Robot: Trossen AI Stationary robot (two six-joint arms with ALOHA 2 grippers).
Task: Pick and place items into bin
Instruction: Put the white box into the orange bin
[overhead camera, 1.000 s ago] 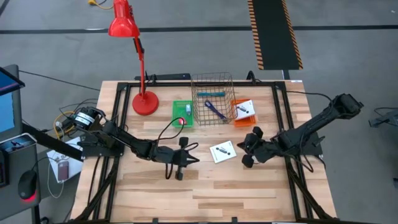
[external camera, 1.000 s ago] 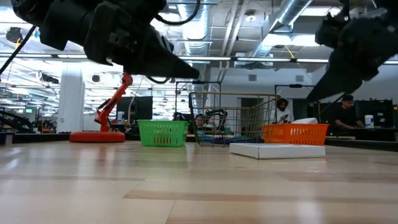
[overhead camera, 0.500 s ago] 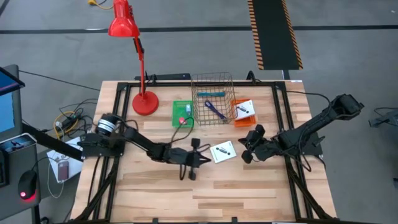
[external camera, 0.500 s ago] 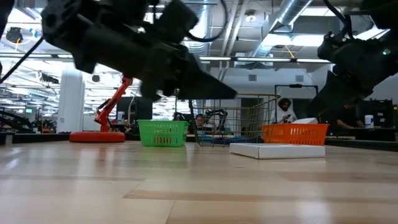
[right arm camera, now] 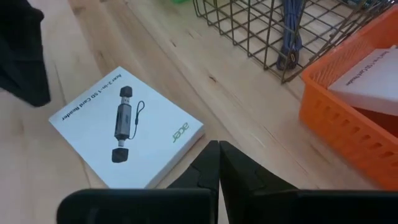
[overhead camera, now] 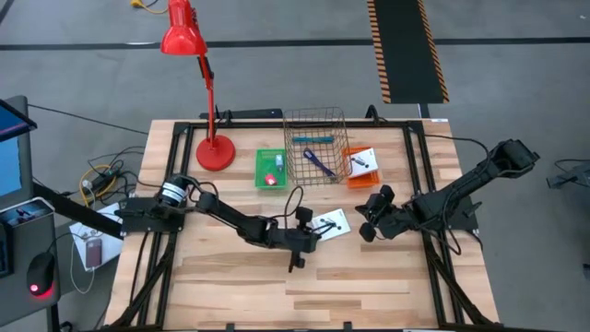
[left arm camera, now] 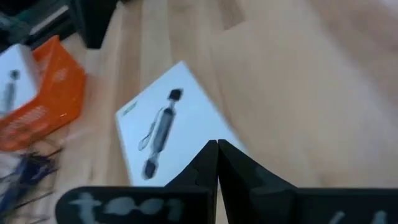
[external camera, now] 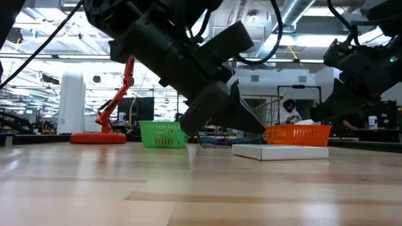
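High view: one white card (overhead camera: 331, 223) lies loose on the table; the other sits in the orange bin (overhead camera: 355, 170), marker and strap in the wire basket (overhead camera: 314, 148). Left gripper (overhead camera: 311, 242) and right gripper (overhead camera: 368, 221), fingers together, flank it.

Your high view looks straight down on the whole table (overhead camera: 369, 286), far off. Your low view sits at tabletop level, facing the room. Your left wrist view hangs close over the white card (left arm camera: 168, 134); your right wrist view faces the same card (right arm camera: 127, 127), frame centre-left. All four views share that card (overhead camera: 330, 224) (external camera: 279, 151).
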